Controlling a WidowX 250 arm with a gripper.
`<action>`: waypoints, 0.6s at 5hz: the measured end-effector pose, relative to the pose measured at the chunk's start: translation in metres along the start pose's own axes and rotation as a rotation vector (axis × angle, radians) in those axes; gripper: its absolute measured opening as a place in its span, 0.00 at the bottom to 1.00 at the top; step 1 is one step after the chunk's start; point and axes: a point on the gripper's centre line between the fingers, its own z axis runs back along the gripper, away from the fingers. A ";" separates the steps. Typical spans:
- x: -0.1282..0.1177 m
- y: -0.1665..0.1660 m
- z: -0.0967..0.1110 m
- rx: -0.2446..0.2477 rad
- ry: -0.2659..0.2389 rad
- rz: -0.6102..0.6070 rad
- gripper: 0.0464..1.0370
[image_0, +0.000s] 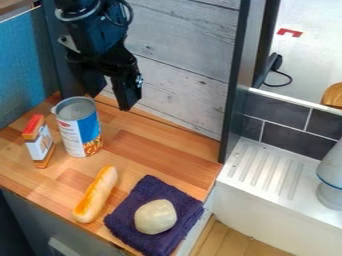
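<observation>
towel (127, 217), dark purple, is spread at the near edge of the wood counter (150, 150), set askew. pale round lump (155, 216) is rested on it, roughly mid-towel. bread stick (97, 195) is laid just left of the towel in view, slanted, one end pointed toward the near edge. can (80, 130) is stood upright farther back, left of centre, blue/white/red label, grey top. box (40, 142), white and orange with a red top, is stood just left of the can. claw (109, 101) is hung by the can's rim, behind and to its right in view; fingers are spread apart, nothing gripped. contact with the can can't be confirmed. whitewashed planks (180, 65) are fitted behind, blue panel (23, 67) at far left. right side: ridged white drainboard (267, 170) is set below dark tiles (287, 135), pale vessel (331, 175) placed on it, partly cut off by the view's edge.
</observation>
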 end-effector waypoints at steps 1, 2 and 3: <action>-0.005 0.000 -0.007 -0.003 0.026 0.002 0.96; -0.021 0.009 -0.035 0.023 0.078 0.000 0.96; -0.040 0.029 -0.060 0.054 0.112 0.049 0.96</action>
